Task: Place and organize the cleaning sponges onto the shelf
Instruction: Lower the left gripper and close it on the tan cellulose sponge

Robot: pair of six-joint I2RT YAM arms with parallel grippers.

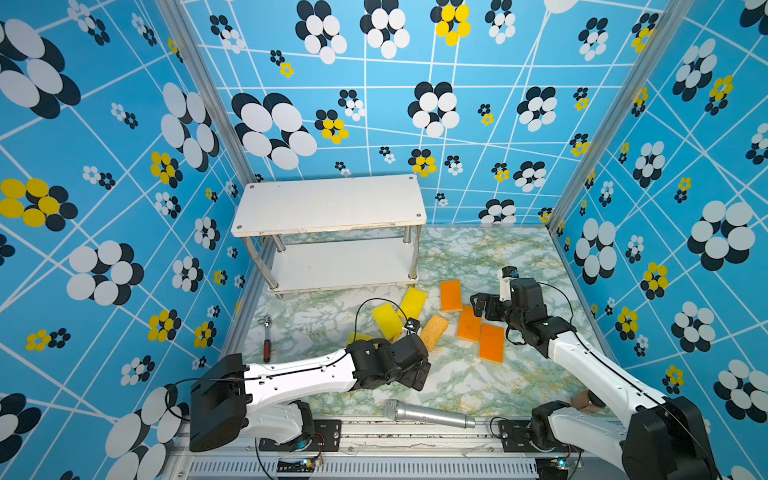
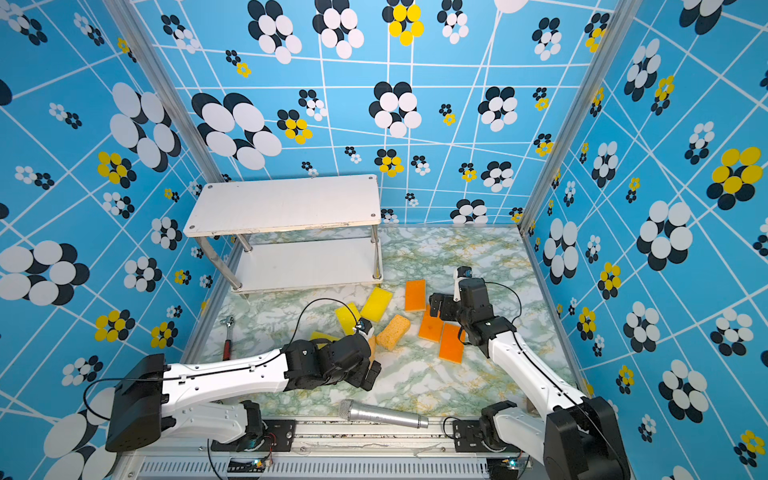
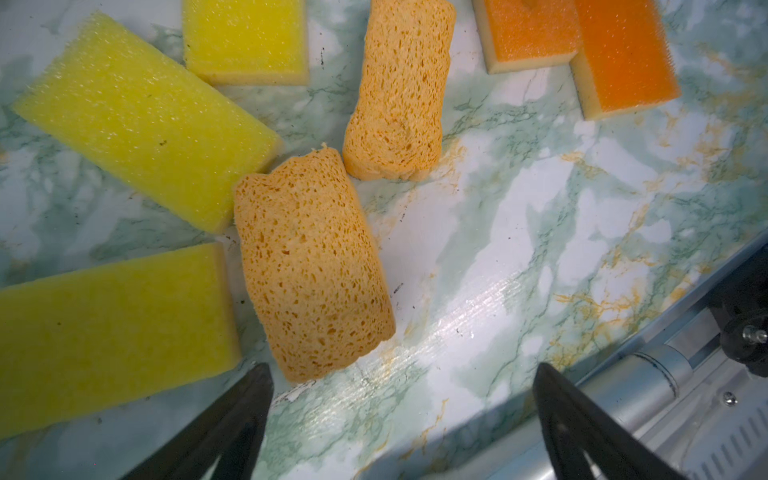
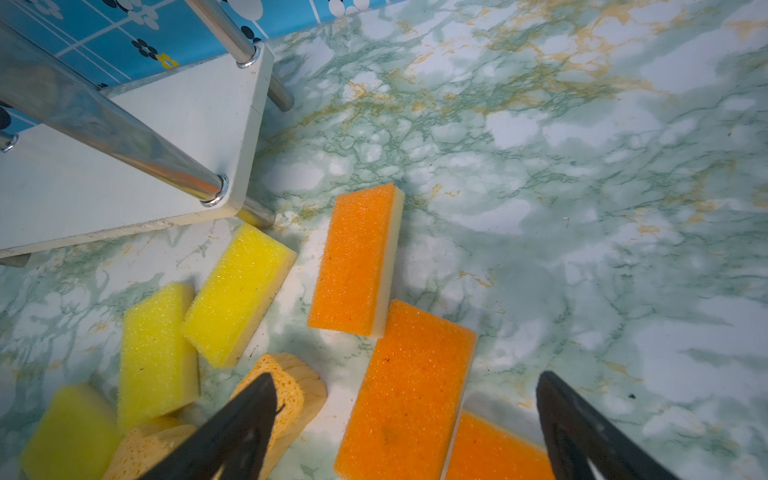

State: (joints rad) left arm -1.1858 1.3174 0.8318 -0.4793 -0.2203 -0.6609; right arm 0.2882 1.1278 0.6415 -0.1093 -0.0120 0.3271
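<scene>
**Op:** Left hand?

**Spotter:** Your left hand (image 3: 401,370) has its fingers spread wide, with nothing between them. It's low over the tabletop (image 3: 519,249). One tan sponge (image 3: 311,270) lies just ahead, its near end just beside one fingertip (image 3: 259,374) and on the inner side, toward the gap. Can't tell if they touch. The second tan sponge (image 3: 399,91) lies farther out, its corner close to the first. The yellow sponges (image 3: 141,124) lie alongside, one against the near tan sponge.

**Op:** Right hand?

**Spotter:** Your right hand (image 4: 405,376) is also wide and holds nothing. It hangs over the orange sponges (image 4: 357,257). The middle orange sponge (image 4: 411,390) lies lengthwise under the gap. Your fingers are clear of it.

**Op:** Shelf?

**Spotter:** The shelf (image 1: 328,203) stands at the back left. Every sponge you can see is on the tabletop in front of it. One yellow lies by its front right leg. The microphone (image 1: 428,415) lies at the near edge, apart from the sponges.
</scene>
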